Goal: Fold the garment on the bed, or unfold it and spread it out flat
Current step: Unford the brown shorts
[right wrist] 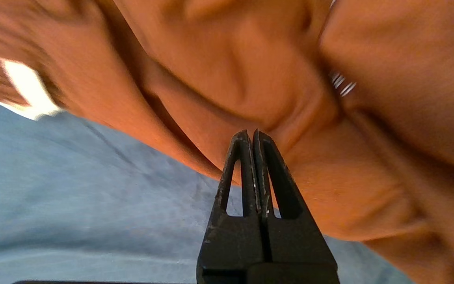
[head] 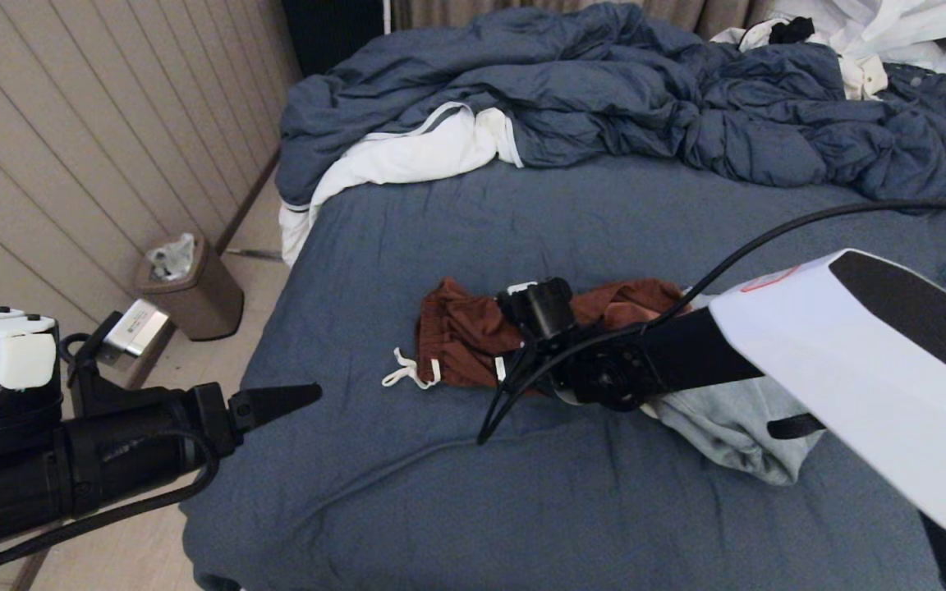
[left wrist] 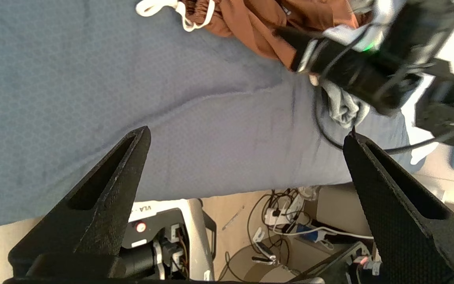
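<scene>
Both arms were matte black with loose black cables, the right arm (head: 851, 361) cased in glossy white, the left gripper (left wrist: 246, 169) wearing textured, pointed black fingers (left wrist: 108, 189).

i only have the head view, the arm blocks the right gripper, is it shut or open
Observer: Shut. In its wrist view the right gripper has both fingers pressed together, tips at a fold of the rust shorts.
Operator: any cloth between the fingers
Observer: Cannot tell; the tips sit against the fold, but no cloth shows between them.
Operator: and the left one
Observer: The left gripper is wide open over the bare sheet, apart from the shorts.
</scene>
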